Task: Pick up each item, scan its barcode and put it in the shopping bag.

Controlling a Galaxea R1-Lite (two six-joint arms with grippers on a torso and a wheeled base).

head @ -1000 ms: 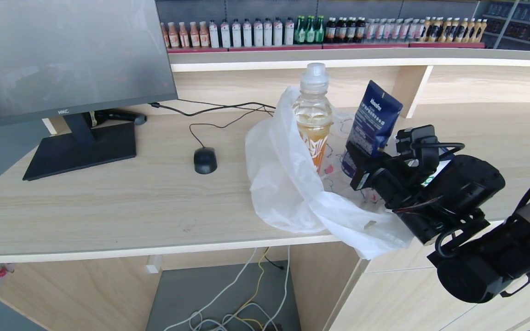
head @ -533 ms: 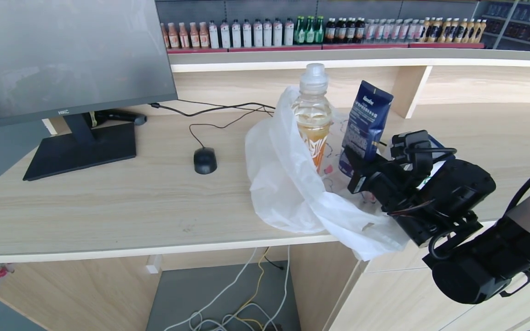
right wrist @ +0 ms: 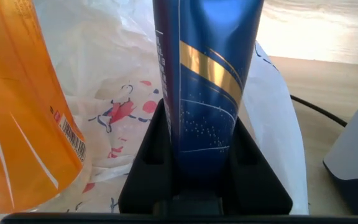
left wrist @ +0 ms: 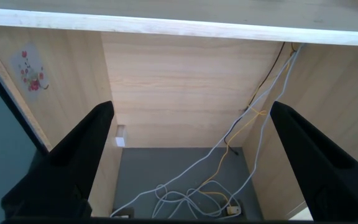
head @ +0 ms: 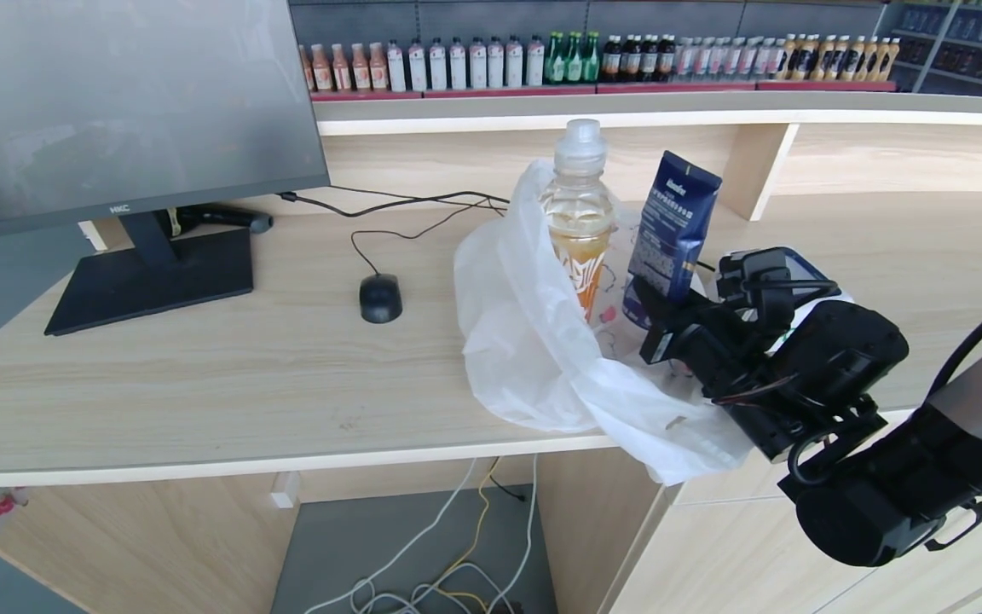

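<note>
Head view: right gripper (head: 655,309) clamped on blue pouch (head: 672,223), held upright over the white shopping bag (head: 525,350) on the counter (head: 244,375); bottle (head: 578,213) stands in bag, just beside pouch. Left wrist view: left gripper (left wrist: 191,124) fingers apart, below counter edge, cables (left wrist: 229,168) underneath. Right wrist view: fingers pinch pouch's lower end, bottle alongside.

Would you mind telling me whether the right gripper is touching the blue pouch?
Touching. The right wrist view shows the right gripper clamped on both sides of the blue pouch.
</note>
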